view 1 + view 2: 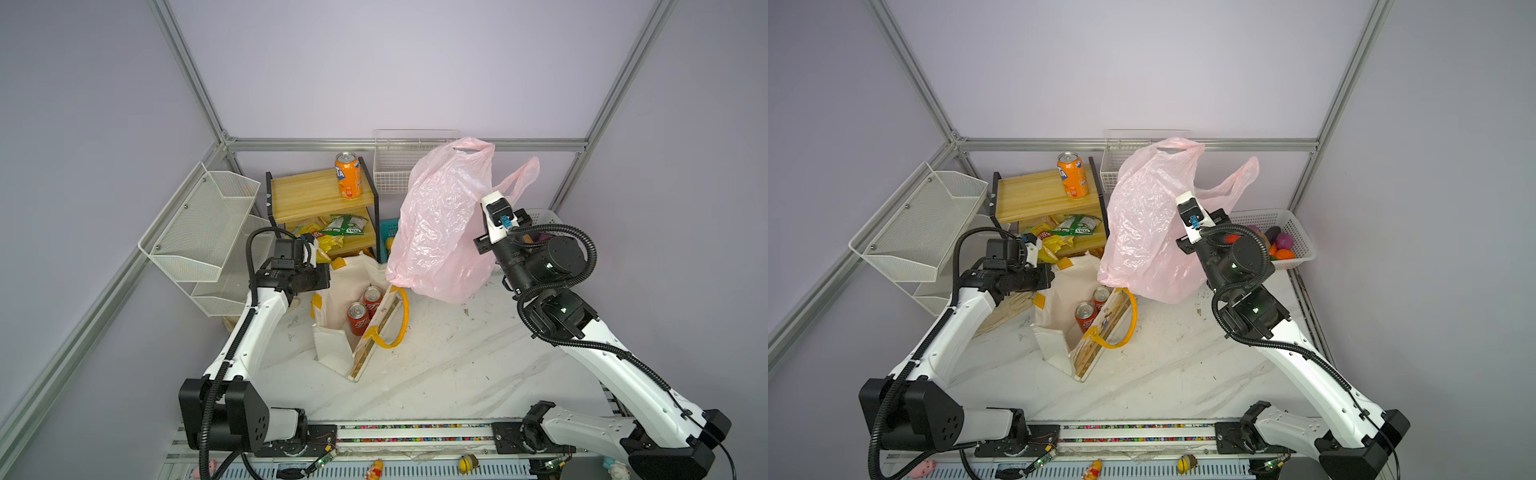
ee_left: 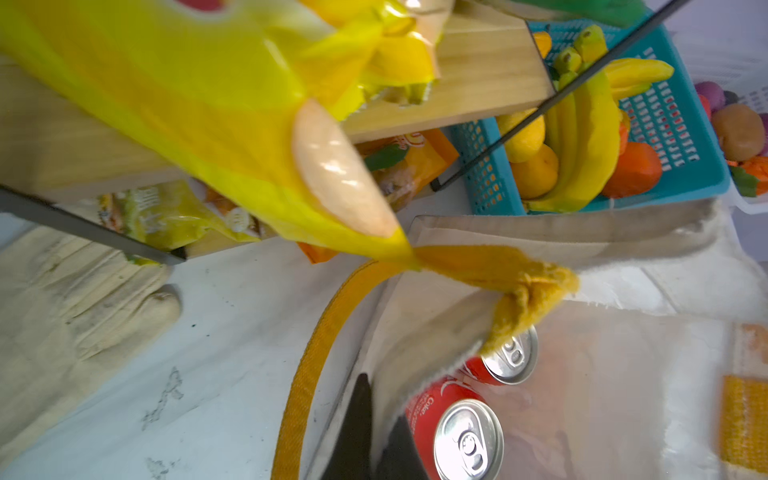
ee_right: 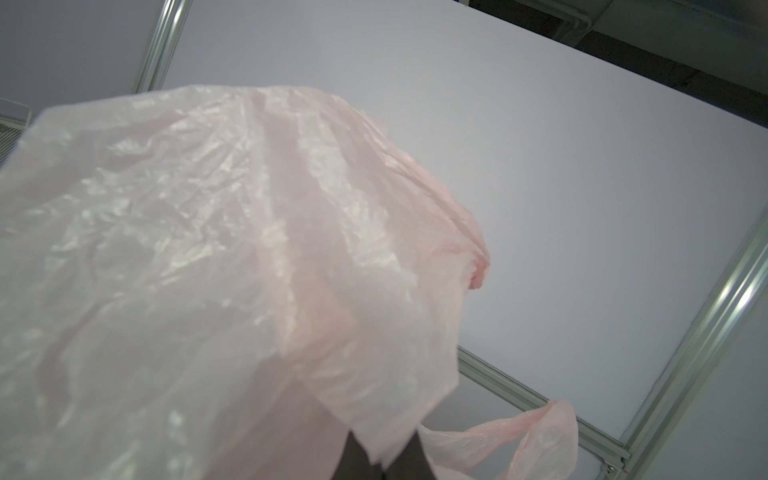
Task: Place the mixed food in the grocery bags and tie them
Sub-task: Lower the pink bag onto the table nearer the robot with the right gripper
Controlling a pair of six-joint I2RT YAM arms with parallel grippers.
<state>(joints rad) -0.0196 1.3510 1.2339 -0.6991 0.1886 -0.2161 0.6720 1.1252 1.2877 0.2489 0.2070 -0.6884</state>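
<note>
Near half of counter (image 1: 457, 374) open, easy pass. Centre blocked by tote (image 1: 330, 353), mouth open upward. Far right walled off by pink bag (image 1: 436, 232); shelf (image 1: 307, 195) and mesh rack (image 1: 199, 237) crowd far left.

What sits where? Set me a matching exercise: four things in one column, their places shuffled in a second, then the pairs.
Things
1. red cola cans
2. orange soda can
3. pink bag
4. bananas

Places
A. in the teal basket
B. pinched in the right claw
C. inside the white tote
D. on the wooden shelf, top board

Pairs: 1-C, 2-D, 3-B, 4-A
</note>
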